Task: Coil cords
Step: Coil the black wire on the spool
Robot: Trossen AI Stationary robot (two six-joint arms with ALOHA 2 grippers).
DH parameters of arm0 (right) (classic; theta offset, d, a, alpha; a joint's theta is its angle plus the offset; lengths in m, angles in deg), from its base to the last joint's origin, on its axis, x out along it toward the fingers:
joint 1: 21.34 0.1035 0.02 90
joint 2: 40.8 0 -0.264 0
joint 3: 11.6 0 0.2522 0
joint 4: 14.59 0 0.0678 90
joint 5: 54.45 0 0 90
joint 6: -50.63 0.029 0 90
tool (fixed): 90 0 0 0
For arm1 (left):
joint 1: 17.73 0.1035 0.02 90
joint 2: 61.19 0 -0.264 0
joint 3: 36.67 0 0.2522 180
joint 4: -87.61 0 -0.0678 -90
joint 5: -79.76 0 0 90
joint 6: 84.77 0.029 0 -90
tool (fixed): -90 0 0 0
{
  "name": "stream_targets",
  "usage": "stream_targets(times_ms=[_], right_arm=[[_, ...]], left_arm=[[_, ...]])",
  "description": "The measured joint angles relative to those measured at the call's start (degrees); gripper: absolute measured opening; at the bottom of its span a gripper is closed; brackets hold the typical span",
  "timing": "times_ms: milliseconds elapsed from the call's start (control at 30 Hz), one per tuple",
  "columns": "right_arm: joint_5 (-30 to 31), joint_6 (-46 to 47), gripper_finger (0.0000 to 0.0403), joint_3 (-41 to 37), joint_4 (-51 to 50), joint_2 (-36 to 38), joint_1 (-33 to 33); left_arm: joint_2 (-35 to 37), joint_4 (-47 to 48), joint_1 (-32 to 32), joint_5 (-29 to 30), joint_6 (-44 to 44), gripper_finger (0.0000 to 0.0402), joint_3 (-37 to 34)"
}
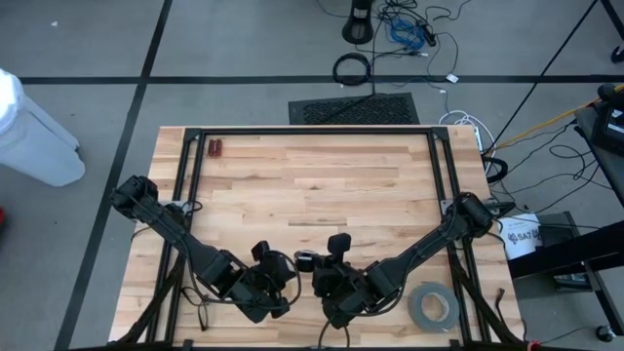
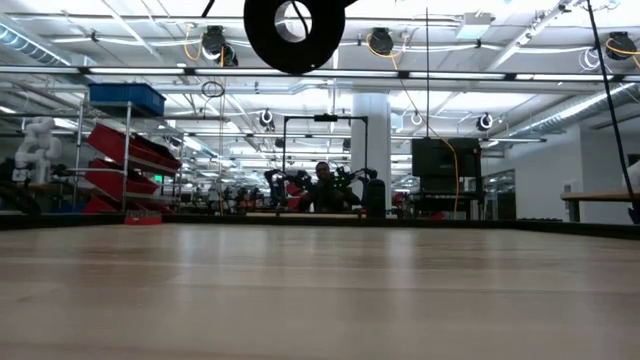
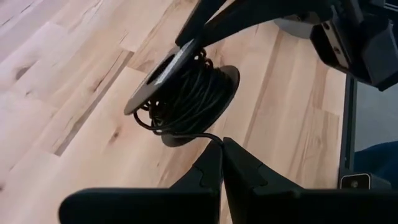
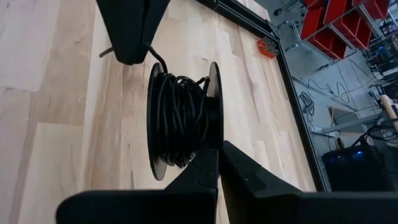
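Looking down, you see the thin black cord (image 3: 186, 99) wound unevenly on a small black two-flanged spool (image 4: 214, 106), near the table's front edge; right gripper (image 4: 219, 149) clamps a flange, left gripper (image 3: 222, 144) pinches the cord's loose end.

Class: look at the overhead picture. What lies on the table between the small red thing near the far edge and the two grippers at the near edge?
Nothing: in the high view, bare wooden table separates the red thing from the left gripper and right gripper.

Bare wooden table (image 2: 320, 300) across the foreground; black spool (image 2: 294, 32) hanging at top; red bins (image 2: 125, 165) on distant shelving.
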Motion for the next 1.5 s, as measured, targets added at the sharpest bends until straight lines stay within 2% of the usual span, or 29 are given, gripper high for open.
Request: stream_targets(times_ms=[467, 633, 1167, 1500], right_arm=[[0.3, -4.1, 0.0000, 0.0, -0.5, -2.8, -1.8], [-1.5, -4.7, 0.0000, -0.1, -1.1, -4.8, -2.7], [-6.6, -2.0, 0.0000, 0.0, -3.8, -9.9, -3.2], [-10.5, -1.3, 0.0000, 0.0, -3.6, -12.0, -3.4]], left_arm=[[-1.1, 3.2, 3.8, -0.4, -0.2, 0.0011, -0.1], [-4.3, 4.4, 5.4, -2.0, 0.1, 0.0011, -0.1], [-12.8, 3.9, 8.1, -2.0, 0.1, 0.0011, -0.2], [-13.6, 3.7, 8.3, -2.2, 1.1, 0.0011, -1.9]])
